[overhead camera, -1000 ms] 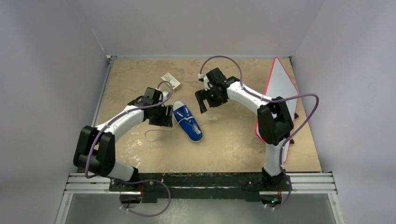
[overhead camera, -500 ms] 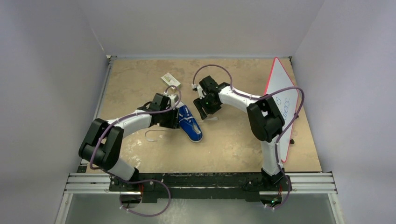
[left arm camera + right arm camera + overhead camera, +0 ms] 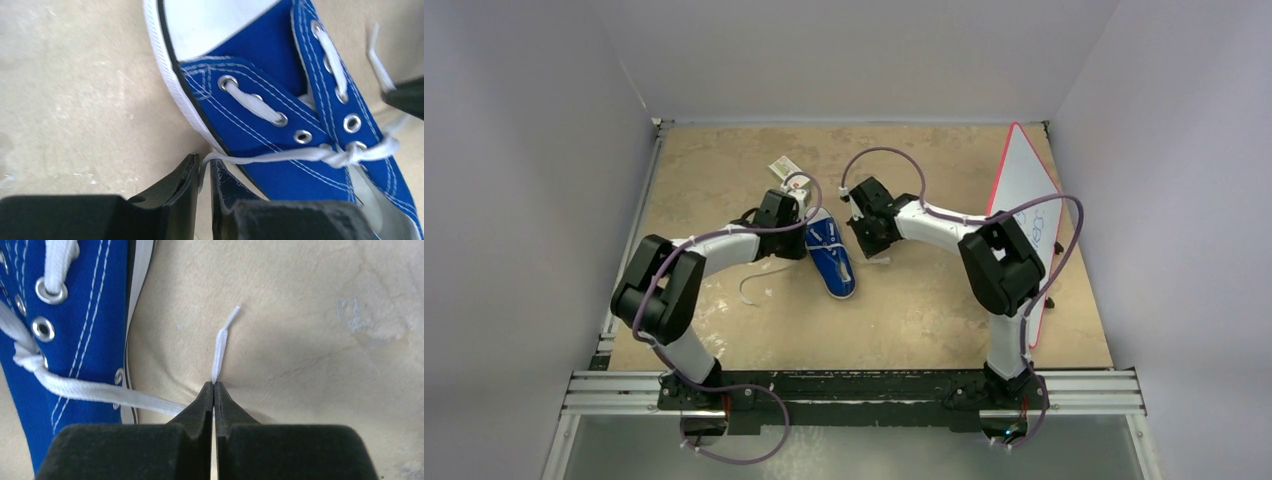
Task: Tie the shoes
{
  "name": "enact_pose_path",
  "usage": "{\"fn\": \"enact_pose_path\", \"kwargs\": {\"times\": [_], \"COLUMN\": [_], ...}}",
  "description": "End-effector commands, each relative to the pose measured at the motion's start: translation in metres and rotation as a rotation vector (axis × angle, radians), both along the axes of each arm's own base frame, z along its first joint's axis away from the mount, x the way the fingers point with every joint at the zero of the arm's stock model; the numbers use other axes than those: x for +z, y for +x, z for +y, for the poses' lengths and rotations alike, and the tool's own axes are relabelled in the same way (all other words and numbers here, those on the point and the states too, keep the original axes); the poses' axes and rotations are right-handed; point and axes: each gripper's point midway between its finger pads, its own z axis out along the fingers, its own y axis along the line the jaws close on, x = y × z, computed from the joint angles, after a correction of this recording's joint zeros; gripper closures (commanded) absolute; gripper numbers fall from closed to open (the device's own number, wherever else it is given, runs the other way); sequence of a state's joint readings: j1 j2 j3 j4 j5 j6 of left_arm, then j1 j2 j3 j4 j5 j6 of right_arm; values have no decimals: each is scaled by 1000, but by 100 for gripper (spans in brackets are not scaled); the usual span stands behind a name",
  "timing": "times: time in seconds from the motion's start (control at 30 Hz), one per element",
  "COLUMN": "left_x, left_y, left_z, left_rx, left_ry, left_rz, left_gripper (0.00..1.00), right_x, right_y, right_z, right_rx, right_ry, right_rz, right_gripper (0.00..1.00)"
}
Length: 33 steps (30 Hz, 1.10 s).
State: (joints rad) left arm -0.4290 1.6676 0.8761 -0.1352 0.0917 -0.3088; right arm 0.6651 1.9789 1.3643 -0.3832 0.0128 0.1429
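Note:
The shoe point(image 3: 829, 256), a small blue sneaker with a white sole and toe cap, lies mid-table between both arms. A simple knot point(image 3: 345, 154) crosses its white laces over the tongue. My left gripper point(image 3: 799, 240) sits low against the shoe's left side. In the left wrist view the shoe point(image 3: 280, 90) fills the frame, and the left gripper point(image 3: 202, 164) is closing on the left lace point(image 3: 280, 156), which runs taut from the knot. My right gripper point(image 3: 214, 385), at the shoe's point(image 3: 75, 315) right side, is shut on the right lace point(image 3: 100, 392); its tip point(image 3: 220, 347) sticks out past the fingertips.
A small white box point(image 3: 789, 171) with a red edge lies just behind the shoe. A white board point(image 3: 1024, 190) with a red rim leans at the right side of the table. The left lace's loose tail point(image 3: 749, 290) trails on the table to the shoe's left.
Both arms have come in and down to the shoe's sides. The right gripper went from open to shut on a lace; the left is still closing on one. The shoe has turned slightly, its toe nearer me.

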Motion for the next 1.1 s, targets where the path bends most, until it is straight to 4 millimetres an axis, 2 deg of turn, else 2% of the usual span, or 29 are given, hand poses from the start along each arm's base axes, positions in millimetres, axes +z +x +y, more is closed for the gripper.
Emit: {"fn": "enact_pose_path", "kwargs": {"times": [0.0, 0.27, 0.53, 0.67, 0.87, 1.07], "left_x": [9, 43, 74, 57, 11, -12], "left_y": [24, 15, 15, 13, -28, -47], "left_z": [12, 12, -17, -11, -6, 28], "left_rx": [13, 43, 29, 87, 167, 244], "left_ry": [103, 41, -168, -139, -148, -18], "left_rz": [-81, -132, -185, -118, 102, 177], "left_gripper": [89, 100, 100, 100, 100, 100], "right_x": [34, 77, 135, 147, 149, 149], "right_y": [0, 3, 13, 30, 57, 74], "right_z": [5, 1, 2, -27, -73, -109], "right_rx": [-77, -115, -202, -333, -391, -471], "right_ry": [99, 192, 421, 466, 249, 74], "right_rz": [-44, -78, -84, -94, -251, -359], "right_gripper": [100, 100, 100, 100, 100, 100]}}
